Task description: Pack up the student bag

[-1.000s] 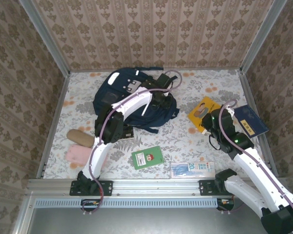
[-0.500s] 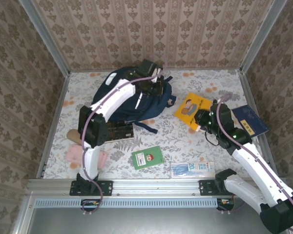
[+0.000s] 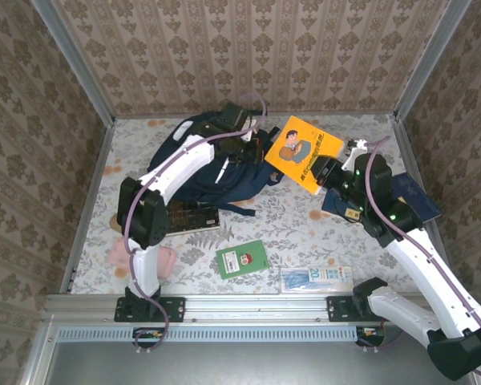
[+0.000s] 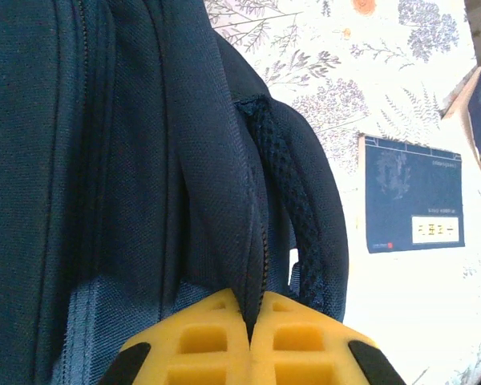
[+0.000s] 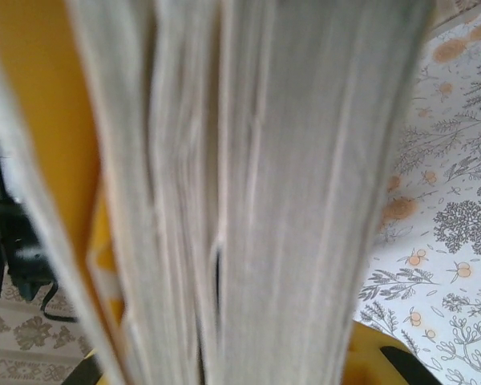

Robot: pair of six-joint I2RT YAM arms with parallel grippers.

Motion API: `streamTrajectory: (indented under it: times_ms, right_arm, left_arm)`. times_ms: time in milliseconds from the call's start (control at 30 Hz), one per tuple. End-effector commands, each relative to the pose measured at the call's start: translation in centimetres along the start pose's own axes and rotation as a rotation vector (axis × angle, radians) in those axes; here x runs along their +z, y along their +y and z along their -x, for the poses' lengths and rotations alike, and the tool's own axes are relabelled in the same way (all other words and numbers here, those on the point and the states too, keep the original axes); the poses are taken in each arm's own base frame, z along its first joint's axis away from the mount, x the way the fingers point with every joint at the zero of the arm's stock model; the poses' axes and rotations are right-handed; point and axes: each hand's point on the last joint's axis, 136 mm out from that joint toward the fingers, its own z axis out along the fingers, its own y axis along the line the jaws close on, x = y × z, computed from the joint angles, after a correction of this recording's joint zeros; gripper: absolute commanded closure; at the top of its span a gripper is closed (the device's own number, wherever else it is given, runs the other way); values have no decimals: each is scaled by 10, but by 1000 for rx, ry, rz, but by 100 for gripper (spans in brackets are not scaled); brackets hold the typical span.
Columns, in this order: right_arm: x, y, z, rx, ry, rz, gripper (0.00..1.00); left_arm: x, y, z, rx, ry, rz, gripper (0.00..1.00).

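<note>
Left gripper point(image 4: 250, 321) jaws are pinched together on a fabric edge of the one bag point(image 3: 196, 164), which lies on the table point(image 3: 305, 224). Right gripper point(image 3: 327, 171) is clamped on one yellow book point(image 3: 303, 151), just right of the bag. Two navy booklets point(image 4: 413, 192), further right, have unreadable labels. One packet point(image 3: 314, 278) reads "20".

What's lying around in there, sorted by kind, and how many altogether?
Bags: 1, student bag
Books: 4, yellow book, green booklet, 2 navy booklets
Packets: 1, clear packet
Pouches: 2, pink pouch, brown pouch
Unclear: 1, dark flat item
Total: 9
</note>
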Motion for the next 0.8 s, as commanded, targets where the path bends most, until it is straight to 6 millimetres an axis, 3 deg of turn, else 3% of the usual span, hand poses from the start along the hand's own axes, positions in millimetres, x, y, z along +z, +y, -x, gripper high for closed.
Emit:
streamTrajectory:
  times_ms: [0,267,500,633,767]
  right_arm:
    - [9,7,22,15,-75,-14,100]
    - [52,-17,0,13,-12,-117,100]
    - [58,-38,-36,-247,87,-331,100]
    - [65,-62,-64,-268,161,-409,100]
    - [65,-79,-78,-248,172,-437,100]
  left_arm:
    - [-11,-32,16,12,-68,-110,100]
    - [-8,-37,5,-3,-53,-133,100]
    - [-12,-33,6,4,-64,-123,100]
    - [-12,-33,6,10,-60,-121,100]
    - [-7,-30,1,14,-42,-116,100]
